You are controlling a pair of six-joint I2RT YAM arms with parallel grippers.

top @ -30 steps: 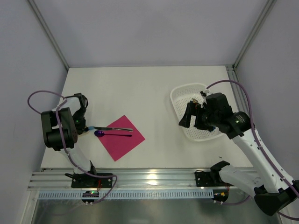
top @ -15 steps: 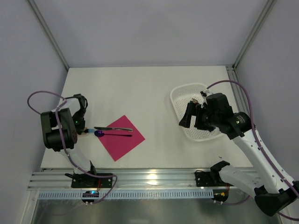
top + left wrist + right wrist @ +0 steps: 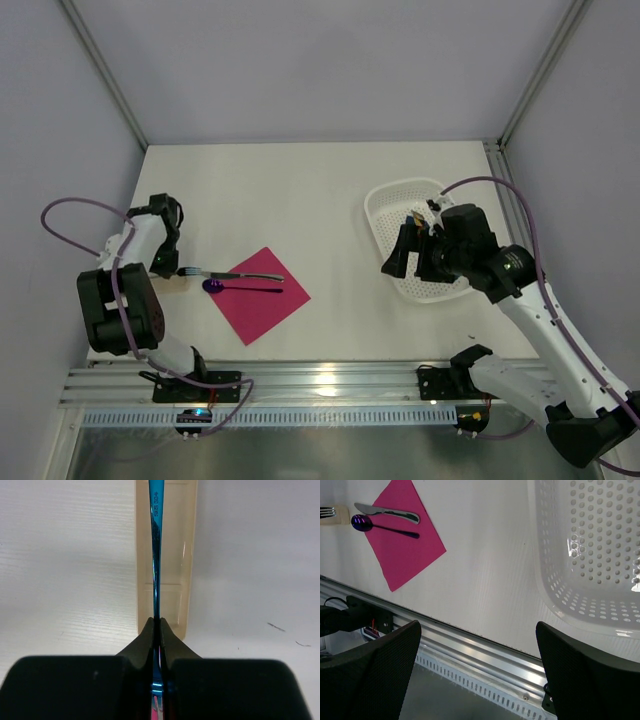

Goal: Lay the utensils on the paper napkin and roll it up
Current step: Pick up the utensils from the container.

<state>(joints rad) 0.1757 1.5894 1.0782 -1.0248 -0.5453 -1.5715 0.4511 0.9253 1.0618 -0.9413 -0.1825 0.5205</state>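
Utensil (image 3: 155,555) clamped in our left gripper (image 3: 156,622) points from the tabletop's left edge toward the napkin (image 3: 262,295). Our right gripper (image 3: 477,630) gapes, farther off.

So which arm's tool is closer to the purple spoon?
Left. The left tool sits just left of the spoon, gripping the fork; the right tool hangs open far right, by the white basket.

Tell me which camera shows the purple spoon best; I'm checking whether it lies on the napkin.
Right wrist: the spoon appears whole and largest, handle across the napkin, bowl at its corner. Top external shows it small; left wrist misses it.
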